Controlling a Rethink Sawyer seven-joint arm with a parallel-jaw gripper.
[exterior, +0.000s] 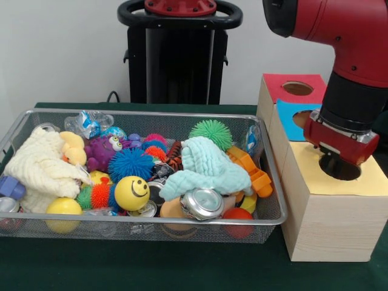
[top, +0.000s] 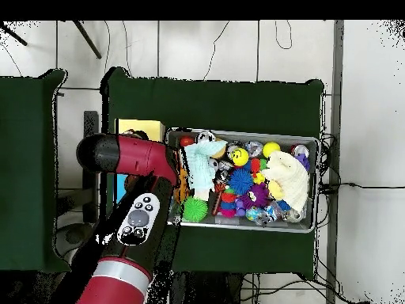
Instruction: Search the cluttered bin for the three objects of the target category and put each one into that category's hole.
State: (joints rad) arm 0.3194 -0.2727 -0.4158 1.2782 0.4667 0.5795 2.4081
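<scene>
The silver wire-mesh bin (exterior: 151, 113) sits on the green table, full of toys; it also shows in the overhead view (top: 245, 131). No whitish fabric piece with coloured blotches shows clearly in either view. My gripper (exterior: 335, 154) hangs straight down at the round hole (exterior: 350, 174) in the pale yellow panel (exterior: 370, 182) of the largest wood box, its lower end at or inside the opening. What it holds, if anything, is hidden. In the overhead view my arm (top: 130, 154) covers the gripper and most of the yellow panel (top: 141, 127).
The red-panelled box (exterior: 291, 80) and blue-panelled box (exterior: 290, 121) stand behind the yellow one. In the bin lie a mint cloth (exterior: 209, 163), a cream cloth (exterior: 39, 167), a purple monster (exterior: 103, 150), a smiley ball (exterior: 131, 193), a crushed can (exterior: 202, 203) and spiky balls.
</scene>
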